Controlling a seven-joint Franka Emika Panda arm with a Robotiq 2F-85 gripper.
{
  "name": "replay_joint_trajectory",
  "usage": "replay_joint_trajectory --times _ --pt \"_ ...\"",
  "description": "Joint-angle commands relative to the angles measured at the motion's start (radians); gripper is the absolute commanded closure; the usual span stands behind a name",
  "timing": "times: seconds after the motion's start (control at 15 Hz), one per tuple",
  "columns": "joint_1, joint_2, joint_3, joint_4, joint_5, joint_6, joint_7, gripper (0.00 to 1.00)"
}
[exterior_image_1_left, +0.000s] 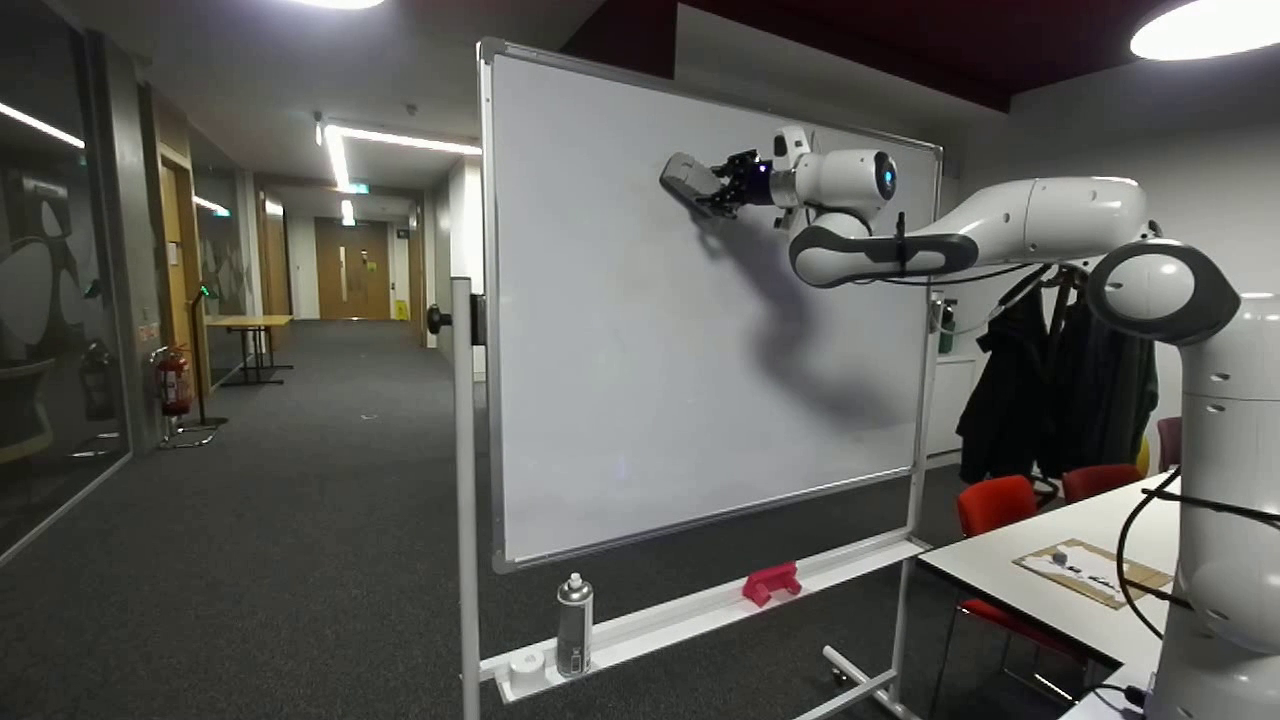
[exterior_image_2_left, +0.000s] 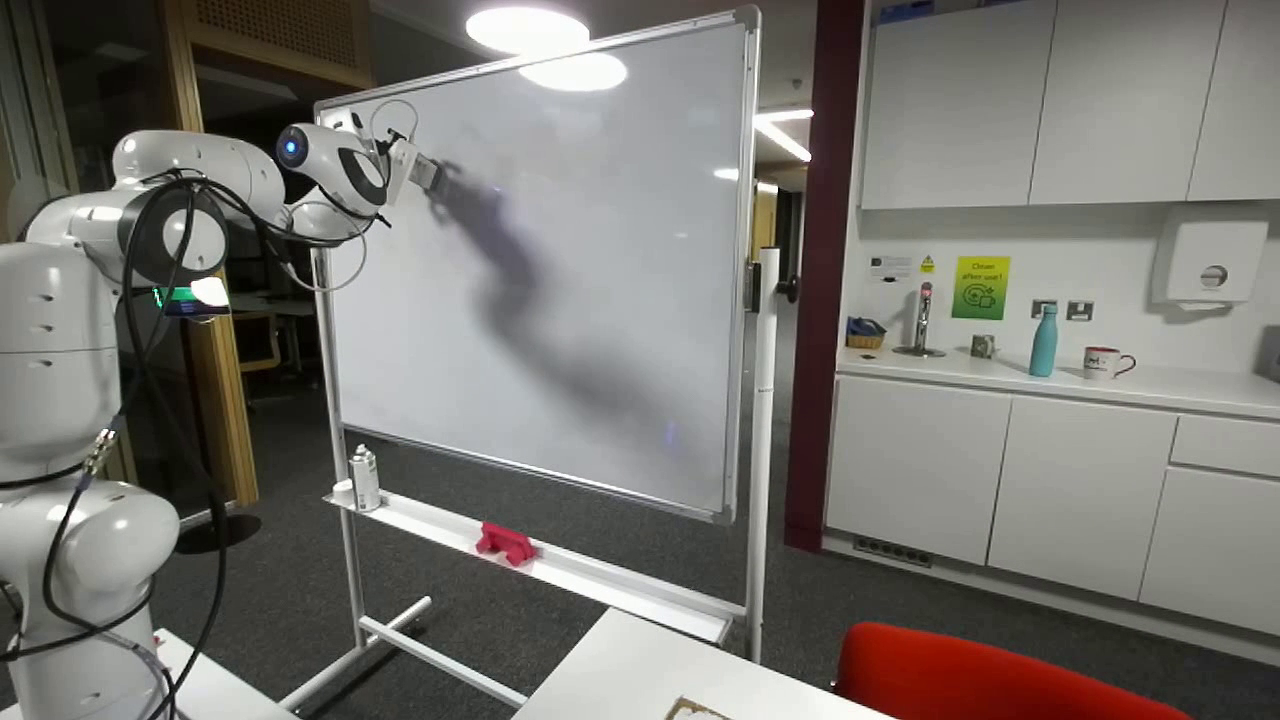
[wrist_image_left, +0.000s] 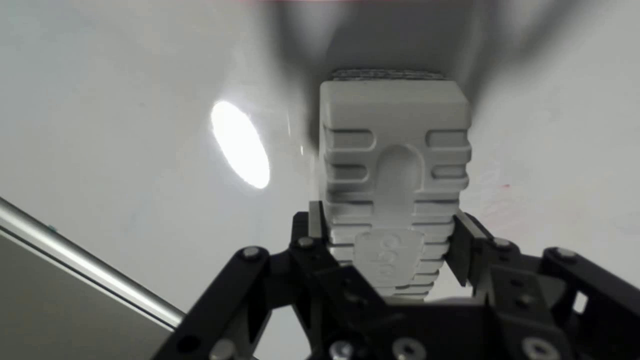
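Observation:
In the wrist view my gripper (wrist_image_left: 390, 222) is shut on a light grey whiteboard eraser (wrist_image_left: 397, 170). The black fingers (wrist_image_left: 472, 245) press its ribbed sides near the end closest to the palm. A thin strip of dark felt (wrist_image_left: 387, 74) shows at the eraser's far end. Behind it spreads the whiteboard (wrist_image_left: 125, 100), with a faint pinkish smudge (wrist_image_left: 500, 205) to the right. In an exterior view the eraser (exterior_image_1_left: 690, 178) is at the upper part of the whiteboard (exterior_image_1_left: 620, 350), tilted. Whether its felt touches the surface I cannot tell. A small bluish mark (exterior_image_2_left: 671, 433) shows low on the board.
Below the board, a ledge (exterior_image_1_left: 660, 632) carries a spray can (exterior_image_1_left: 574, 625), a small white round item (exterior_image_1_left: 526, 668) and a red holder (exterior_image_1_left: 771, 584). A white table (exterior_image_1_left: 1060, 520) with a cardboard piece (exterior_image_1_left: 1095, 572) and red chairs (exterior_image_1_left: 997, 505) stand near the arm's base.

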Motion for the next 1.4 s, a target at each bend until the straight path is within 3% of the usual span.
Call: replay_joint_trajectory --times 0.0,0.6,1.33 --pt "0.048 0.066 -0.049 0.122 -0.087 -0.04 0.05 0.66" --pt "0.15 0.186 -0.135 0.252 -0.18 -0.043 0.154 0.66" --pt "0.267 0.214 -0.216 0.168 -0.276 -0.032 0.201 0.66"
